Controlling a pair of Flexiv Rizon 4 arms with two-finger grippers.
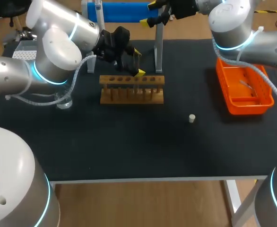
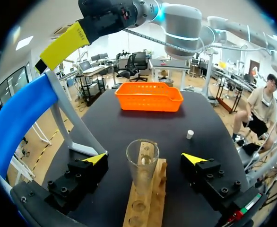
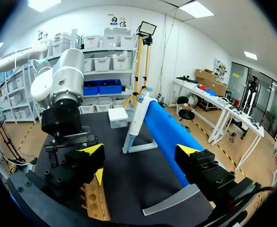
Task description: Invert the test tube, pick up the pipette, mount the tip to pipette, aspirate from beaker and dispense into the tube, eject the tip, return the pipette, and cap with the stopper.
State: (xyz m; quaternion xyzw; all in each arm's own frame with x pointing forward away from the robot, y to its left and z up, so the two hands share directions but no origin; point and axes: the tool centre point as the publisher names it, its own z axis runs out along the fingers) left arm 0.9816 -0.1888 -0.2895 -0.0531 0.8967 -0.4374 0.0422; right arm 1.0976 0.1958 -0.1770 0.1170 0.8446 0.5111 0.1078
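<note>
Left wrist view: left gripper (image 2: 144, 159) spread wide either side of the test tube (image 2: 142, 174), standing mouth-up in the wooden rack (image 2: 150, 201), so inverting looks done; next the wide-open right gripper (image 3: 140, 150) must close on the pipette (image 3: 137, 113) ahead.

table (image 1: 129, 146): black, matt, faintly cloth-like;
rack (image 1: 132, 88): bare light wood, grain showing, no gloss;
test tube (image 2: 142, 165): clear, smooth, glassy; glass or plastic not to be told;
basket (image 1: 247, 108): orange plastic, smooth, slight sheen;
stopper (image 1: 192, 118): off-white, matt;
left arm (image 1: 58, 52): silver-white shell, smooth, glossy;
left gripper (image 2: 143, 159): black matt blocks; yellow tips smooth
</note>
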